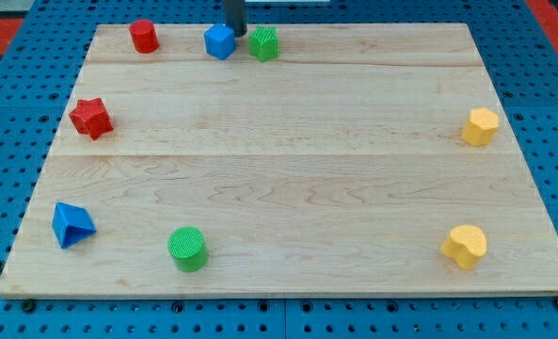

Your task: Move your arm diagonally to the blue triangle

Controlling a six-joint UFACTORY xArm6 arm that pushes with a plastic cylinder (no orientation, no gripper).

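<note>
The blue triangle lies near the board's bottom left corner. My tip is at the view's top, just behind the gap between the blue cube and the green star-shaped block. It stands close to both blocks; I cannot tell whether it touches either. The tip is far from the blue triangle, up and to the right of it.
A red cylinder sits at the top left. A red star is on the left side. A green cylinder is at the bottom left of centre. Two yellow blocks sit at the right and bottom right. The wooden board rests on blue pegboard.
</note>
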